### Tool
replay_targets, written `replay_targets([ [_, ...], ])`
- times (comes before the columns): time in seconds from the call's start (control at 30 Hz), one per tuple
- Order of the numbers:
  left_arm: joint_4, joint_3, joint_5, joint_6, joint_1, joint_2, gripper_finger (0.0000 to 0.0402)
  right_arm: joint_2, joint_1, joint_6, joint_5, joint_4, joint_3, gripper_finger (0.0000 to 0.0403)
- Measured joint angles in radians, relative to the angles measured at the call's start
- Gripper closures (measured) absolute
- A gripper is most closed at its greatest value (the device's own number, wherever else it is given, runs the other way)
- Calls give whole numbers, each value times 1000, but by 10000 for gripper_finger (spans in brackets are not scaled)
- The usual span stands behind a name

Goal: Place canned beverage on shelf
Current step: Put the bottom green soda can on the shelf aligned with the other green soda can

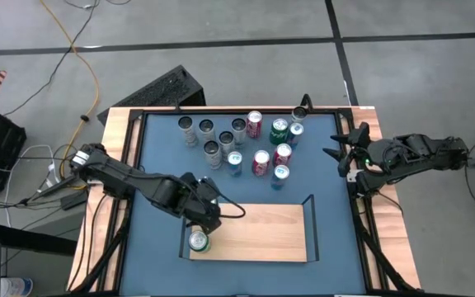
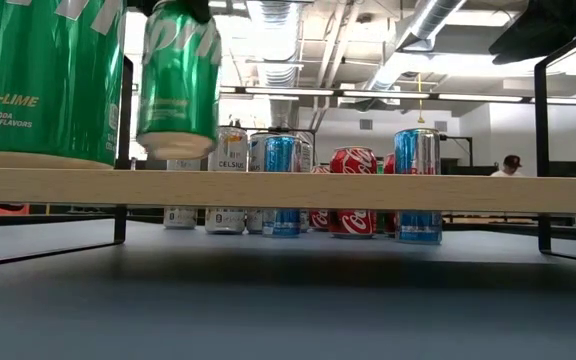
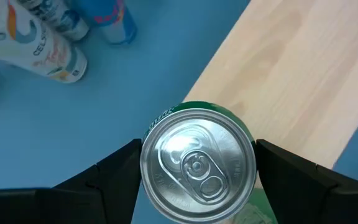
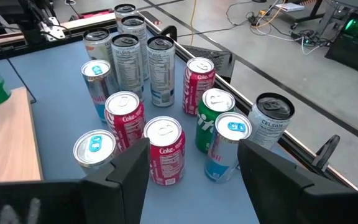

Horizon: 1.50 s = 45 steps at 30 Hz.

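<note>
The blue tabletop (image 1: 159, 165) fills the high view, with the shelf (image 1: 262, 235) on its near half and spare cans (image 1: 246, 140) bunched at the far side. The left hand (image 1: 204, 219) hangs over the shelf's left end and hides what it carries. Just beside it a green can (image 1: 199, 241) stands on the board. The right hand (image 1: 342, 153) waits at the right edge, released and empty.

In the low view the held can (image 2: 178, 80) is green too. Its base seems to hang just clear of the board (image 2: 368, 190), with the standing can (image 2: 38, 80) close on the near side. Letting go at this height could make it land on one edge of its base and rock or topple. If it falls sideways it would likely knock its neighbour.

The left wrist view shows the hand grasping the held can (image 3: 197, 165), a finger (image 3: 114, 177) on either side of the lid. It also shows the bigger worry: the can appears to sit over the line where wood (image 3: 291, 74) meets blue. Lowered straight down, part of the base might overhang the shelf's edge, and the can could tip onto the tabletop. Opening unevenly might also drag it toward that edge.

The right wrist view looks mainly onto the spare cans (image 4: 163, 149), well apart from the shelf. A stray move there could bowl several over.
</note>
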Motion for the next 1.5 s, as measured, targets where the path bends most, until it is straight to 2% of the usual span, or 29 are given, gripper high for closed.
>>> replay_targets([
  [0.43, -72, -2, 2, -55, -71, 9, 136, 0, 0, 1, 0, 0, 0, 157],
  [0.57, -73, -37, -1, -77, -73, 9, 136, 0, 0, 10, 1, 1, 0, 157],
  [0.97, -2, -63, 10, -53, -84, 9, 136, 0, 0, 19, 2, 2, 0, 157],
  [1.5, 0, -63, 8, -46, -85, 9, 136, 0, 0, 18, 1, 1, 0, 157],
])
